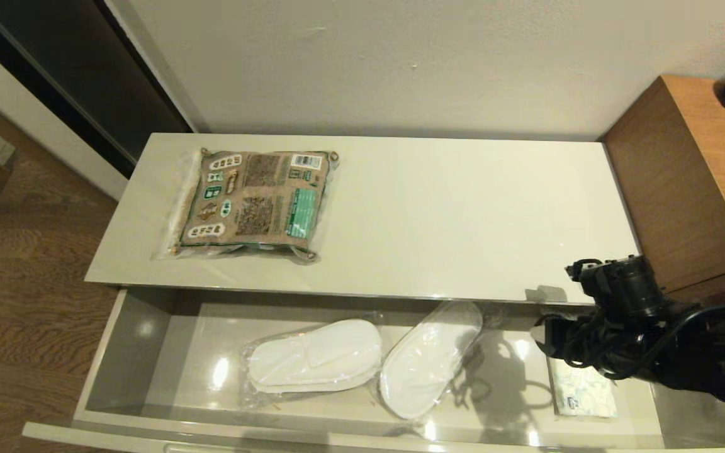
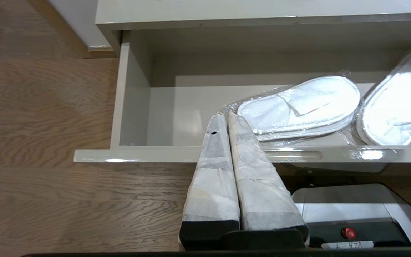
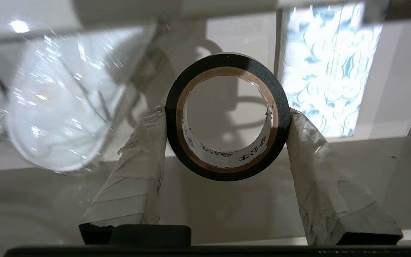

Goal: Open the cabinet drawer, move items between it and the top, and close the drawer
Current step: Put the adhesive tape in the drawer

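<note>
While the cabinet drawer (image 1: 148, 352) stands pulled out below the top (image 1: 463, 214), the right gripper (image 3: 227, 121) hangs over the drawer's right part with its jaws clamped on a black tape ring (image 3: 228, 116), one taped finger pressed to each side of the ring's outer edge. Just beyond the ring, a tissue pack (image 1: 583, 390) with a pale blue pattern lies flat on the grey drawer floor near the right wall. Left of it, two plastic-wrapped white slippers (image 1: 362, 362) lie side by side around the middle of the drawer, the right one angled toward the far edge. On the cream-white top, a flat brown-and-green packet (image 1: 255, 202) in clear plastic rests toward the left end, well apart from the drawer's contents. A brown wooden unit (image 1: 696, 176) stands at the right of the top. The left gripper (image 2: 227, 117) is parked near the drawer's front panel on the left side, its jaws pressed together and holding nothing.
</note>
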Tool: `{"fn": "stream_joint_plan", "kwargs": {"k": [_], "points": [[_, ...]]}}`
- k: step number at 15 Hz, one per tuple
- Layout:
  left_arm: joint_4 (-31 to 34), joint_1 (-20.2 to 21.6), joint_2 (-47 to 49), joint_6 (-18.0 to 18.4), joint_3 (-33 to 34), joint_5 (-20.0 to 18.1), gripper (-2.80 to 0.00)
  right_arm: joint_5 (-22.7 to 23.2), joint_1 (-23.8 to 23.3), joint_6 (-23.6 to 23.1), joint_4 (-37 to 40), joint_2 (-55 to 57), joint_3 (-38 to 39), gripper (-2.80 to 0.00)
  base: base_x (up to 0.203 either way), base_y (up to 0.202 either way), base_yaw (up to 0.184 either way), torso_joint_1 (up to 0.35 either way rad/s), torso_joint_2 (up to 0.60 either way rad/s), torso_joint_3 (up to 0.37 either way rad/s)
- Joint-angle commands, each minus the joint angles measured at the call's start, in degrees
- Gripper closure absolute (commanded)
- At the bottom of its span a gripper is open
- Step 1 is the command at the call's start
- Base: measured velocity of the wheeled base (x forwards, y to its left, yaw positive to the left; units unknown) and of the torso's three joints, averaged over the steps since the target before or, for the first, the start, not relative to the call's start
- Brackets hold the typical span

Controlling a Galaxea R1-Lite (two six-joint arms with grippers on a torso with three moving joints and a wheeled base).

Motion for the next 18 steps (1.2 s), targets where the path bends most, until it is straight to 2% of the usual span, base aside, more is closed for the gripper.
{"fn": "stream_joint_plan", "kwargs": {"k": [1, 12, 18], "points": [[0.02, -0.04, 0.06, 0.01, 0.01, -0.03, 0.00, -0.06, -0.57, 0.01, -1.52, 4.27, 1.29, 0.00, 0.000, 0.000, 0.000, 0.000, 0.00, 0.000], [0.02, 0.01, 0.06, 0.01, 0.01, -0.03, 0.00, 0.03, -5.00, -3.41, -15.63, 19.24, 3.82, 0.00, 0.000, 0.000, 0.000, 0.000, 0.00, 0.000], [0.02, -0.03, 0.06, 0.01, 0.01, -0.03, 0.00, 0.00, -5.71, -4.87, -17.77, 21.29, 4.62, 0.00, 0.000, 0.000, 0.000, 0.000, 0.00, 0.000]]}}
